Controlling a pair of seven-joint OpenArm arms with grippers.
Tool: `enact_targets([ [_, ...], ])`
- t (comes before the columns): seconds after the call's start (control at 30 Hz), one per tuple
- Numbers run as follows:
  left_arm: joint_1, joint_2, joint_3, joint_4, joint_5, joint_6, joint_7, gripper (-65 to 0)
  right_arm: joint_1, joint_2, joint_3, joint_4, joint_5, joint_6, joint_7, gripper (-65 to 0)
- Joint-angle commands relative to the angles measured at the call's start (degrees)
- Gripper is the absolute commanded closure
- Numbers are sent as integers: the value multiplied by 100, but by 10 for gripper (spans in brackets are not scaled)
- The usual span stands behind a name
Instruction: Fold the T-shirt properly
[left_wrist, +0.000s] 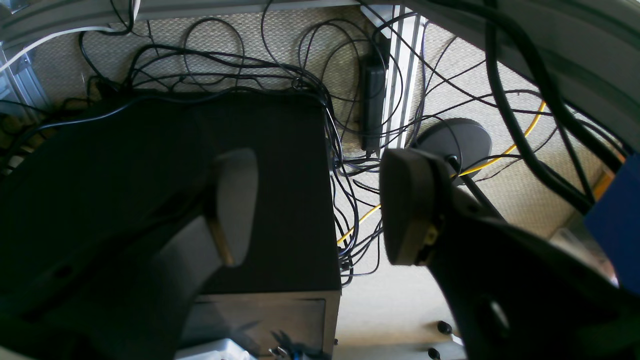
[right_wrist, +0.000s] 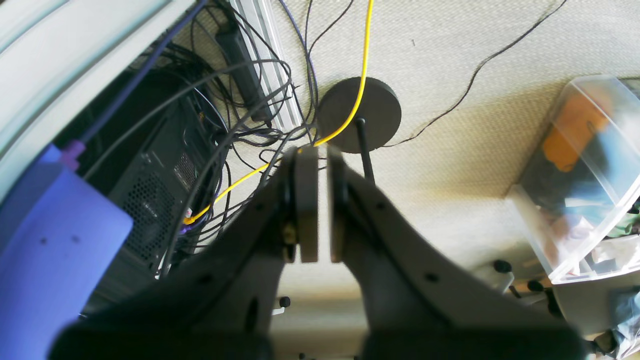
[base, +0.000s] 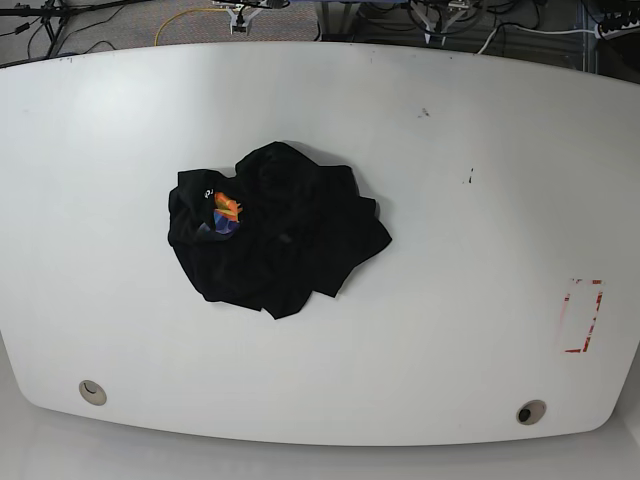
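Base view: crumpled T-shirt (base: 275, 235) lies unfolded, print toward left.

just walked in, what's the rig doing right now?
Nothing is being handled yet. The T-shirt lies crumpled in a heap on the white table, unfolded, with no arm over it in the base view. Both wrist cameras look down at the floor and cables, not the table. The left end effector is open and empty; the right end effector is shut on nothing.
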Motion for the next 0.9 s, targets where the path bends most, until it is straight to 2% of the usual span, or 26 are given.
enact_targets([
  [0.0,35,-3,15,2,44,-15,-14,-352,-36,-2,8,-20,-24,-20,-9,-29],
  [0.3,59,-6,4,-19,46,-42,-34,-327,-68,-9,9,-50,-27,-39,-6,-27],
  [0.5,33,2,19,-28,32,-17,-71,-347,-73,-15,2,-35,-22,-35,41,-24],
  [0.87,21,-11,-8,-74,51,-18,-119,-345,-88,-16,-23,-27,-6,-41,59,-24],
])
